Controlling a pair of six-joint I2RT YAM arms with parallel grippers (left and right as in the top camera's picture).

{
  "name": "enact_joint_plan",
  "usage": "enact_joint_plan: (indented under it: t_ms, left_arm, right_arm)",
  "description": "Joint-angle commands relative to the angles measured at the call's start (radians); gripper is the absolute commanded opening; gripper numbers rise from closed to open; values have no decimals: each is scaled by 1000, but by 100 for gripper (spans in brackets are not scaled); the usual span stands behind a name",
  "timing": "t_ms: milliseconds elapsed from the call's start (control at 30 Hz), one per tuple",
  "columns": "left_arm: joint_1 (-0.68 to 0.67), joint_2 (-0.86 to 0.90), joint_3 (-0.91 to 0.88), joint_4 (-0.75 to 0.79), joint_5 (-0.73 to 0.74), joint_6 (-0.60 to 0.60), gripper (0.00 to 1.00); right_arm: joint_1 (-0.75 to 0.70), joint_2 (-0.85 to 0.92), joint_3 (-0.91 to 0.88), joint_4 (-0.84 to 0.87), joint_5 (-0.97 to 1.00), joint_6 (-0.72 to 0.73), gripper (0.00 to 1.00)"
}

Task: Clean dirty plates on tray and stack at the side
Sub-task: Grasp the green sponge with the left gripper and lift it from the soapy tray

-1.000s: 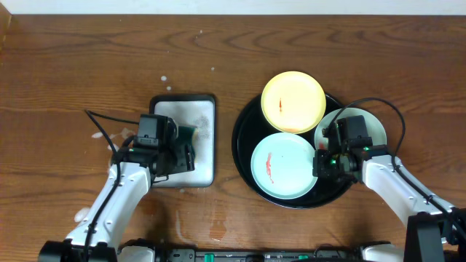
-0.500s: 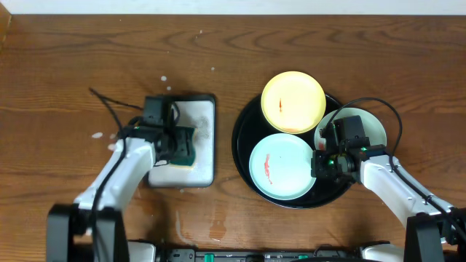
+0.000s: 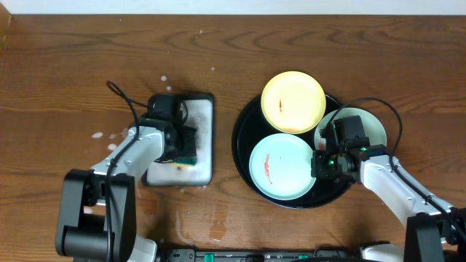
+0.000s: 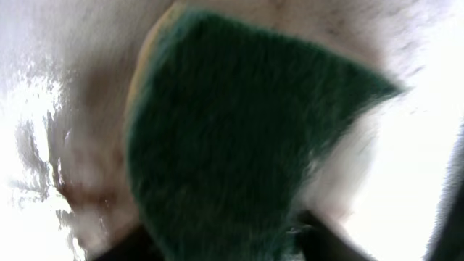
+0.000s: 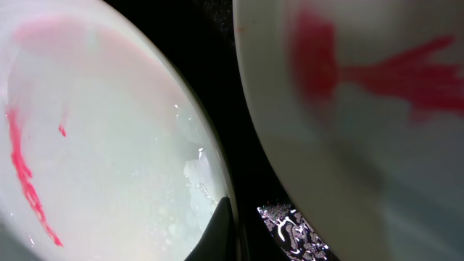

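The large black tray (image 3: 240, 138) holds a yellow plate (image 3: 293, 102) with a red smear at the back and a mint-green plate (image 3: 282, 166) with red streaks at the front. A second mint-green plate (image 3: 373, 124) lies on the tray's right rim, partly under my right arm. My right gripper (image 3: 319, 164) is shut on the front mint plate's right rim; in the right wrist view one finger (image 5: 221, 228) lies over that rim (image 5: 94, 145), with the other smeared plate (image 5: 362, 109) beside it. My left gripper (image 3: 186, 145) is open over a green sponge (image 4: 239, 138).
The sponge rests in a small rectangular dark tray (image 3: 205, 116) with a soapy white inside, left of the black tray. Wet spots lie on the wooden table (image 3: 95, 136) near the left arm and at the front (image 3: 218, 233).
My left arm has lowered its gripper, and the sponge has slid a little on the soapy tray. The front mint plate has shifted slightly left. The right arm has barely moved.
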Motion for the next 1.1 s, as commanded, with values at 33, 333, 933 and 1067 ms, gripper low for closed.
enact_joint_plan:
  t_ms: [33, 333, 933, 1067]
  left_arm:
    - [0, -56, 36, -90, -58, 10, 74]
    - [0, -98, 37, -104, -64, 10, 68]
    - [0, -10, 123, -164, -41, 10, 8]
    - [-22, -78, 240, -313, 30, 3, 8]
  right_arm:
    - [11, -12, 18, -3, 16, 8, 1]
    - [11, -12, 18, -3, 32, 9, 1]
    - [11, -12, 18, -11, 42, 8, 1]
    - [11, -12, 18, -11, 42, 9, 1]
